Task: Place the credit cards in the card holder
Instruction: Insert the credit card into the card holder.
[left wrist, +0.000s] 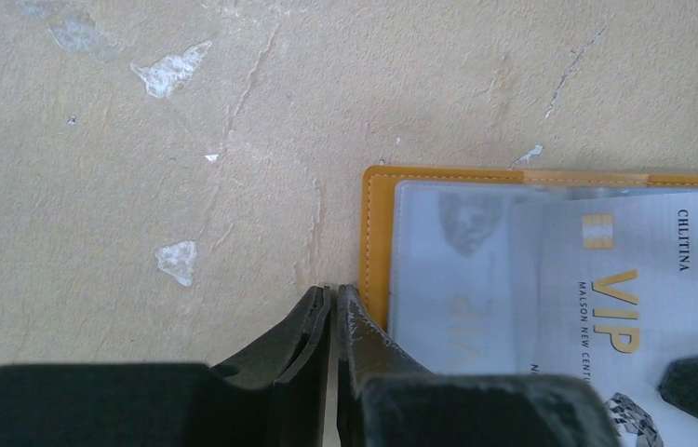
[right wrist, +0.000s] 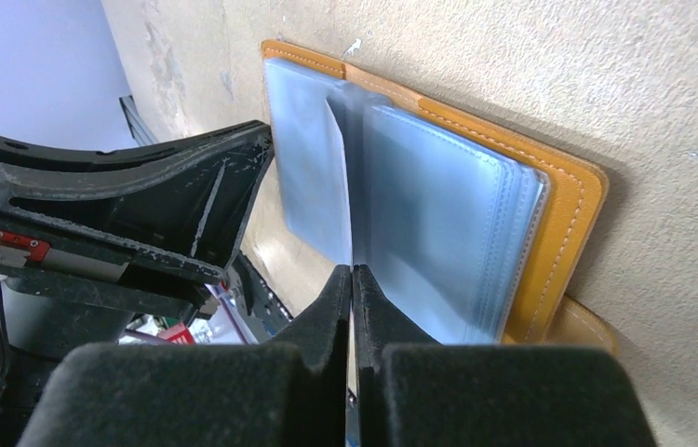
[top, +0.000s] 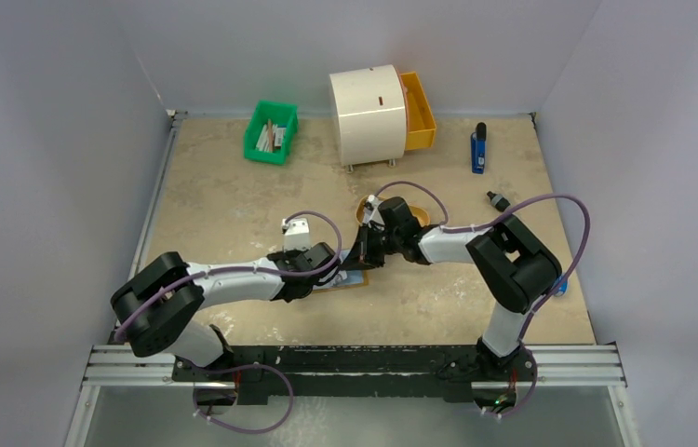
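The card holder (top: 353, 278) lies open on the table, its orange-tan edge (left wrist: 378, 242) and pale blue sleeves facing up. A pale grey VIP credit card (left wrist: 624, 279) stands upright over its sleeves, and another card (left wrist: 448, 279) shows faintly inside a sleeve. My left gripper (left wrist: 334, 291) is shut with nothing between its fingertips, which rest on the table against the holder's left edge. My right gripper (right wrist: 353, 271) is shut on the VIP credit card and holds it upright. From above, both grippers (top: 334, 272) (top: 365, 253) meet over the holder.
An orange oval tray (top: 419, 216) sits just behind the right gripper. At the back stand a green bin (top: 271, 130), a white round cabinet (top: 367, 114) with its orange drawer (top: 418, 112) out, and a blue object (top: 478, 149). A small dark item (top: 497, 200) lies at right.
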Controlling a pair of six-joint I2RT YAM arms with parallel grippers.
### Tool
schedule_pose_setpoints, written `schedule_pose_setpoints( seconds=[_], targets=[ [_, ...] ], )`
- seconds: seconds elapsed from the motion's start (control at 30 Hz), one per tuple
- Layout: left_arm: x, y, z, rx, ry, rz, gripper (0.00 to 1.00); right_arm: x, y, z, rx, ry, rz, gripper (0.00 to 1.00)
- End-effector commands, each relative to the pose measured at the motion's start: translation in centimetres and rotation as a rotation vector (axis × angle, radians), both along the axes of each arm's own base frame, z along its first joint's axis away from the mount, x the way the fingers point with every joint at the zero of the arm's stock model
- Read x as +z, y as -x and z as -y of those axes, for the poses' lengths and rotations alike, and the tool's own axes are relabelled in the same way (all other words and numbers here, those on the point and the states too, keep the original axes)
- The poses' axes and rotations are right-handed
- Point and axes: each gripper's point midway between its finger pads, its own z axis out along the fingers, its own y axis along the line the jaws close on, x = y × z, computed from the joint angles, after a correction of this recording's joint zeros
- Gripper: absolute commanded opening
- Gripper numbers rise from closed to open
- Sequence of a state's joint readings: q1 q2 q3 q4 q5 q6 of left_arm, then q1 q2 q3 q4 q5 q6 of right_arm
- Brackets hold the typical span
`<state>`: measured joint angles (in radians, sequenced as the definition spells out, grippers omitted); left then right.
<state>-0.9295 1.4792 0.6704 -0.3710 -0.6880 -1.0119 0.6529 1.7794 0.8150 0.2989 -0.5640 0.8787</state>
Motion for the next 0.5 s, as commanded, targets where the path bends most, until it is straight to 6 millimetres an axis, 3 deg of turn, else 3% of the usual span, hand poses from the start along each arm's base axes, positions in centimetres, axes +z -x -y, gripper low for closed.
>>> schedule_pose_setpoints(
  seconds=[0.0, 0.47],
  targets=[
    [-0.3, 0.1, 0.8, 0.01, 0.076, -0.003, 0.05, -0.2, -0.8, -0.1, -0.061, 0.001, 0.012, 0.0],
    [-0.8, 0.4, 1.1, 0.01, 0.109, -0.013, 0.03, -0.8, -0.5, -1.3, -0.057, -0.002, -0.008, 0.0]
  ],
)
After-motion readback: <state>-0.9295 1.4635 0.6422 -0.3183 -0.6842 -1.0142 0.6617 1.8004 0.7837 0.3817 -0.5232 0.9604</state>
